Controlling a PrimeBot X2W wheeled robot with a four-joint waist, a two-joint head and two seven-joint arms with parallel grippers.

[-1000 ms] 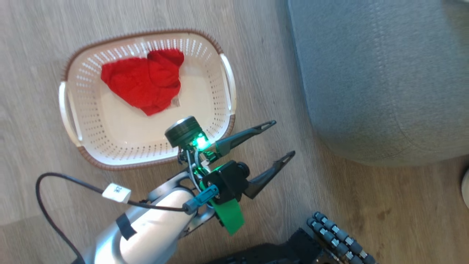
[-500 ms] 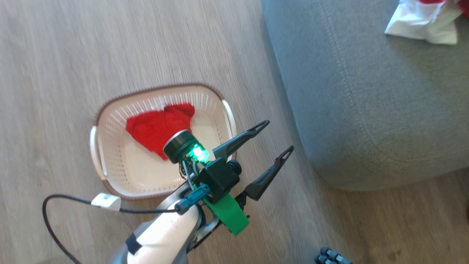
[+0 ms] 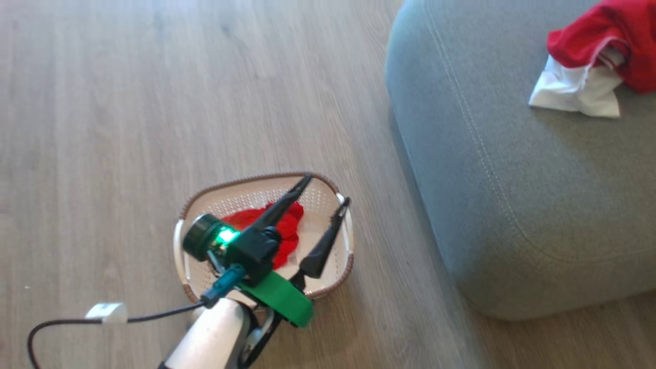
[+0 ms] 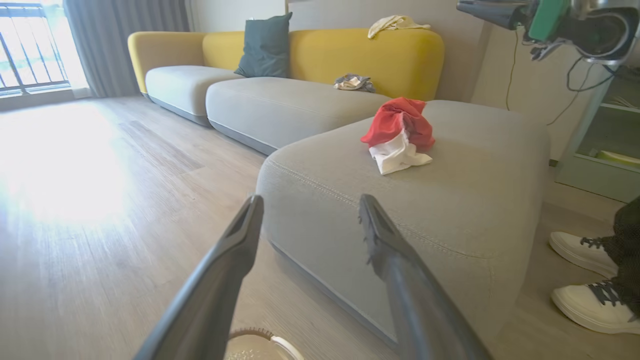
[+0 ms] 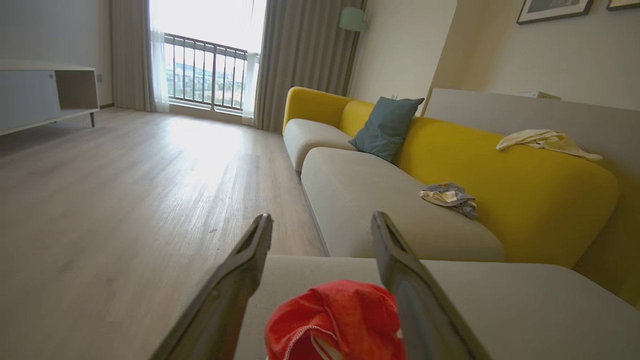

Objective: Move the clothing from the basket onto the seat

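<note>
The left gripper (image 3: 328, 189) is held over the small cream-white perforated plastic basket with a brown woven-look rim (image 3: 241, 195). This basket is set on the pale wood-plank floor (image 3: 128, 128) near the large grey fabric-upholstered seat cushion (image 3: 512, 179). The pale left forearm (image 3: 215, 333) is seen rising from the bottom edge of the head view. The two long dark fingers are pointed up and to the right, across the basket toward the seat. They are spread wide and nothing is gripped between them. One crumpled red fabric garment (image 3: 288, 238) is seen lying inside the basket, partly covered by the wrist. In the left wrist view the fingers are aimed nearly level at the seat's rounded corner. The right gripper (image 5: 322, 219) is held above the seat, its fingers likewise parted wide and empty. A second red garment with a white panel (image 4: 397, 132) is heaped on the cushion beneath it. A person's white laced shoes (image 4: 585, 250) are seen on the floor beside the seat
</note>
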